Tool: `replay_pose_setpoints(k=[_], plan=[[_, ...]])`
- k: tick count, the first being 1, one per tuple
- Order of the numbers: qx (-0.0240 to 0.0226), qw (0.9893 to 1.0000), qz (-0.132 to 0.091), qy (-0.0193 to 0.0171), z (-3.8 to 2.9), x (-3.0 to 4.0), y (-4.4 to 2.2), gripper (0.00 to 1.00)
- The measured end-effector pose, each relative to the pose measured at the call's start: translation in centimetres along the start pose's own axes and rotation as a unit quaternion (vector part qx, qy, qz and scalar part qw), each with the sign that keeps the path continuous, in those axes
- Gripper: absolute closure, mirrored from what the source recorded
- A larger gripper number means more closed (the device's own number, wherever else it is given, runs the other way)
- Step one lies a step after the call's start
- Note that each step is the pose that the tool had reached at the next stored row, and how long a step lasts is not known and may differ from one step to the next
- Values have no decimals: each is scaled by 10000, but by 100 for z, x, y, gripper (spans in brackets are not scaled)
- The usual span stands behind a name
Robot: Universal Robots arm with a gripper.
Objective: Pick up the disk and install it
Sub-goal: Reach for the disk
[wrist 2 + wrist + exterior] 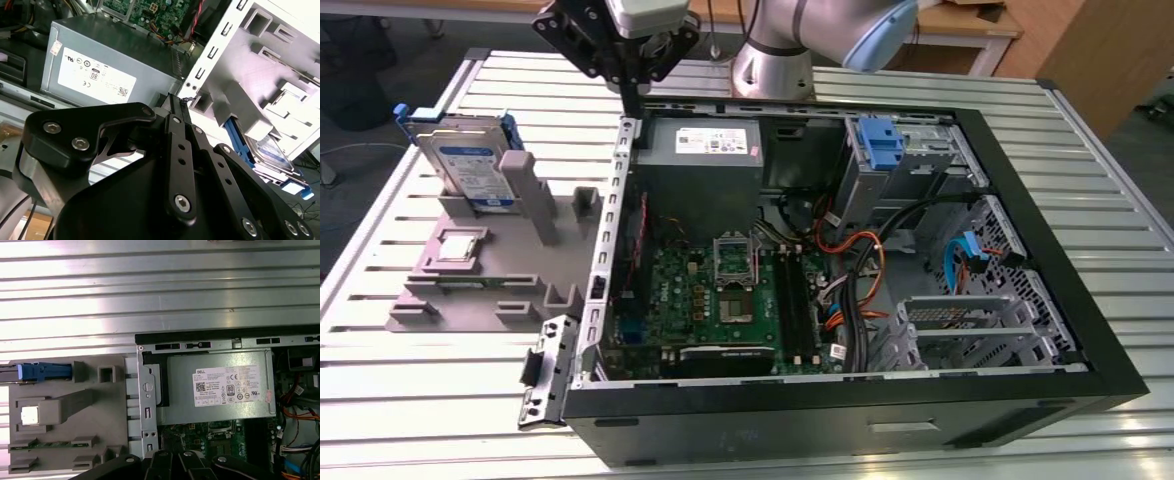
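The disk (463, 163) stands upright on its edge in a grey holder (480, 270), at the exterior view's left beside the open computer case. It is silver with a blue-and-white label and a blue bracket. In the second wrist view the disk (272, 150) lies past the case wall, and the first wrist view shows the disk (44, 371) edge-on. My gripper (630, 100) hangs above the case's far left corner, to the right of the disk and apart from it. In the second wrist view my gripper (176, 100) is shut with nothing between its fingers.
The open computer case (1067, 330) takes up the middle and right. Inside it are a grey power supply (700, 150) with a white sticker, a green motherboard (720, 300), cables, and a drive bay with a blue bracket (881, 140). A small square chip (460, 248) sits on the holder.
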State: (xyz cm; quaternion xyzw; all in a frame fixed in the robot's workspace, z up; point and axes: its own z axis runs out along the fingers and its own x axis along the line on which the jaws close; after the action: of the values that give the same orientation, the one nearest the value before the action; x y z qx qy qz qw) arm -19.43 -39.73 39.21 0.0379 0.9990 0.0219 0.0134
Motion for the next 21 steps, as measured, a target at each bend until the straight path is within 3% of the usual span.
replay_pose_setpoints(k=[9,21], plan=[[0,10000,1,0,-2,108,-7,89],[0,10000,0,0,-3,150,-10,89]])
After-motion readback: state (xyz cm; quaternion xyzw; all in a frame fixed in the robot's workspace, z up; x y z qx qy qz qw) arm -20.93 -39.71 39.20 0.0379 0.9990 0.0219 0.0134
